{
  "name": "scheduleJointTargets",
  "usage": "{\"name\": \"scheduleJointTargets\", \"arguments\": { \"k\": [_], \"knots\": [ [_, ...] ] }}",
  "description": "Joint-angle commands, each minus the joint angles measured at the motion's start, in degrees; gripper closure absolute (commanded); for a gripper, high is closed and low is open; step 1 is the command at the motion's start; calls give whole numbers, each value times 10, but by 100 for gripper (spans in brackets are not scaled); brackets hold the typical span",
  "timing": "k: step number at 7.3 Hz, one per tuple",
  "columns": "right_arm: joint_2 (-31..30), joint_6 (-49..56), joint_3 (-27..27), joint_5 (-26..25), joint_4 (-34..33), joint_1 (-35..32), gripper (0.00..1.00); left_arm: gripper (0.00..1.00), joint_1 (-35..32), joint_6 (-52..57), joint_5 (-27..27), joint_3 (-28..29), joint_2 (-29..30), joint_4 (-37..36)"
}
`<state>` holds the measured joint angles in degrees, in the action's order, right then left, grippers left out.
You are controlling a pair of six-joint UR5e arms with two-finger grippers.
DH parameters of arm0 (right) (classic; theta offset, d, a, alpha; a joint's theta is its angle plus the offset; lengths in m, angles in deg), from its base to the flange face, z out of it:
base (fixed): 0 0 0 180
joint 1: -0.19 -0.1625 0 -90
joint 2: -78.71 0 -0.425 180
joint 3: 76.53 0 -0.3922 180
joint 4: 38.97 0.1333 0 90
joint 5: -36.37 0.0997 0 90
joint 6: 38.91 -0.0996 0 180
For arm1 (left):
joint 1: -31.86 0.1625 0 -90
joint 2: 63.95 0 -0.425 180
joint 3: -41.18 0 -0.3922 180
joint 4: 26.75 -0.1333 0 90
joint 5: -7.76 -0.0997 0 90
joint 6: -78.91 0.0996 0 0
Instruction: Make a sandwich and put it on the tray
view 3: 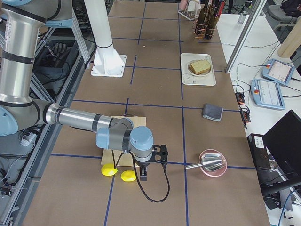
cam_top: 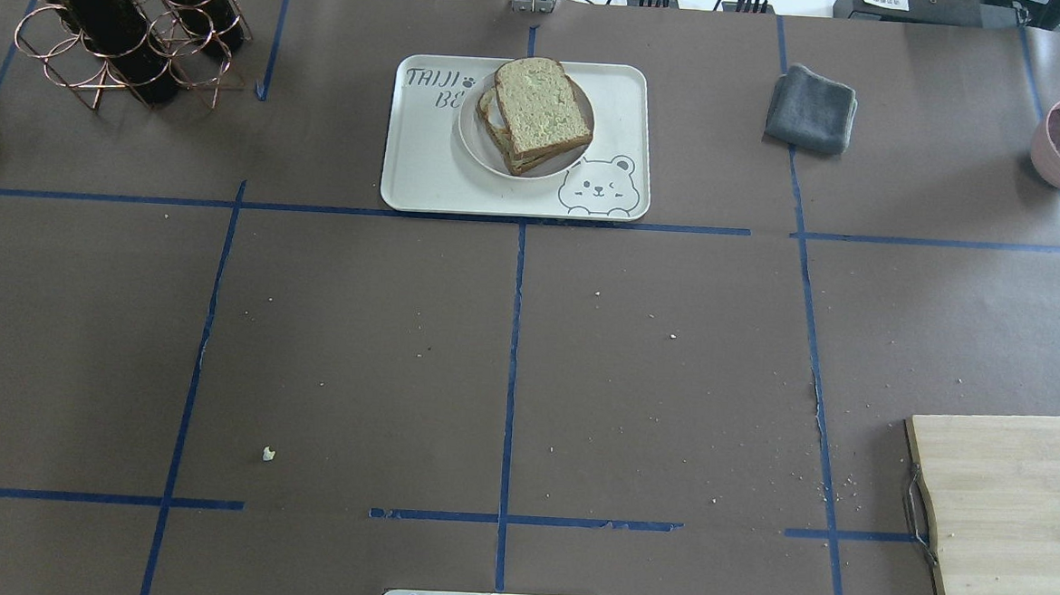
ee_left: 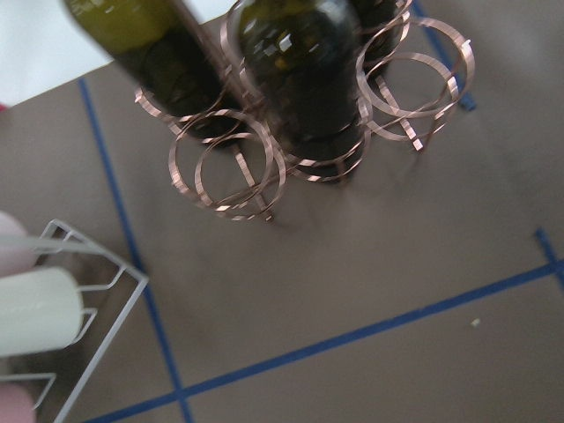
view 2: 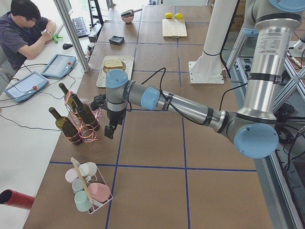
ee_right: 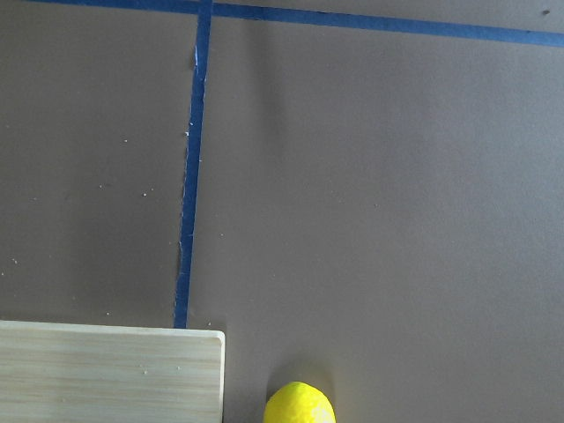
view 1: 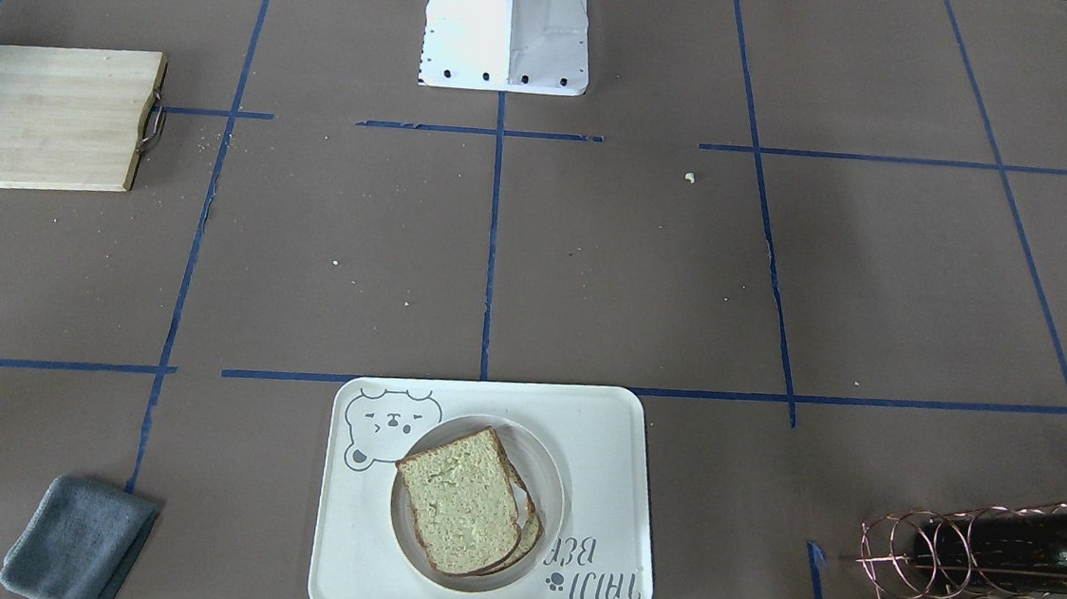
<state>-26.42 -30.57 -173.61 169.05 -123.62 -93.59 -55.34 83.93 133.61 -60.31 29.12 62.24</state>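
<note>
Hanging left pincer (view 2: 109, 131): it pointed down over the surface (cam_top: 355, 343), just beside the wine rack (view 2: 81, 126). Only a side view showed it, but it was wide open.
Right pincer (view 3: 142, 176): it pointed down beside the lemons (view 3: 128, 175), off the end of the cutting board (cam_top: 1018, 513). It too was wide open.
Arm poses: each forearm stretched low and nearly level toward its own end of the surface, with the wrist bent downward.
Sandwich (cam_top: 540, 112): it sat at the far edge opposite the base, as stacked slices on a round dish (cam_top: 468, 136) inside the tray (cam_top: 428, 174). No egg showed.
Tray axis: its long side ran along the far edge.
Bearing: the sandwich lay well apart from both pincers, and the left looked the nearer.
Judgement: placement appeared complete, and both pincers hung open over the surface.
</note>
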Motion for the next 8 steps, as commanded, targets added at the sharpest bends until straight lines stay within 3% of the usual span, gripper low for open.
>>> {"name": "scheduleJointTargets", "arguments": {
  "k": [1,3,5,8],
  "knots": [
    [2,-2,-2,1,0,0,0,0,-70,30,77,21,-100,7],
    [4,-2,-3,1,0,0,0,0,-89,29,102,22,-133,12],
    [5,-2,-4,1,0,0,0,0,-89,29,99,12,-124,15],
    [5,-2,-5,1,0,0,0,0,-88,30,66,10,-126,37]
  ]
}}
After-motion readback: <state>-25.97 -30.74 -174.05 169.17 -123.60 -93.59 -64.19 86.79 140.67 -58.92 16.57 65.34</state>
